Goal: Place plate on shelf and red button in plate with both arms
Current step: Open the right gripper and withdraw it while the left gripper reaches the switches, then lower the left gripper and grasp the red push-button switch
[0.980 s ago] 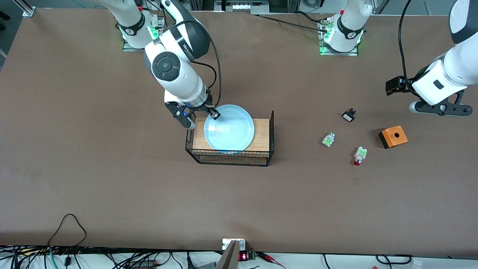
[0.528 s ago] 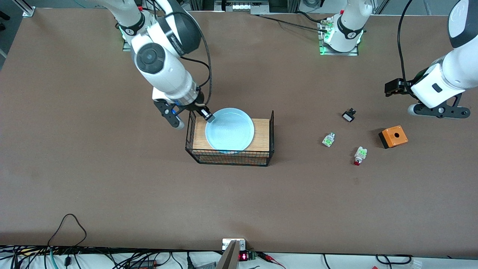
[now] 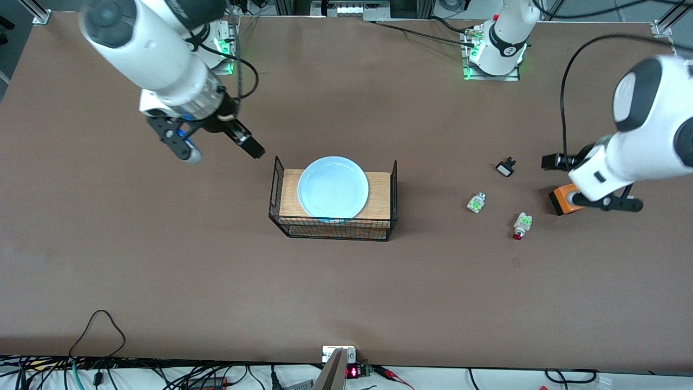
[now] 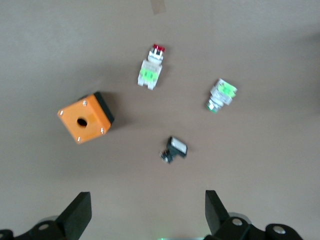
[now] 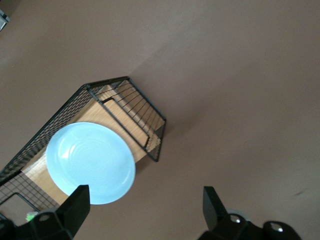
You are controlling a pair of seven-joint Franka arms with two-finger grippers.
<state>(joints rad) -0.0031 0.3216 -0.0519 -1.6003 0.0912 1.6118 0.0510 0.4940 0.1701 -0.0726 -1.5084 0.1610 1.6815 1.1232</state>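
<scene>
**Both grippers spread, holding nothing**

Right gripper [image 3: 219,146] hangs over bare table [image 3: 162,260], fingers apart. Left gripper [image 4: 145,212], likewise spread, hovers above the orange box [image 3: 563,195]. The plate [image 3: 333,187] rests on the wire basket's [image 3: 335,230] wooden shelf. The red button [image 3: 521,224] lies on the table near the box.

Plate [image 3: 333,187] on rack [image 3: 391,192]; red button [image 3: 521,224] nearer cam than box [image 3: 561,196].

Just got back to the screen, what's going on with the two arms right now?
The plate sits on the wooden shelf in the wire basket. The right gripper, open and empty, hangs over bare table toward the right arm's end. The left gripper, also open, hovers over the small parts, partly covering the orange box in the front view. The red button lies untouched on the table.
</scene>
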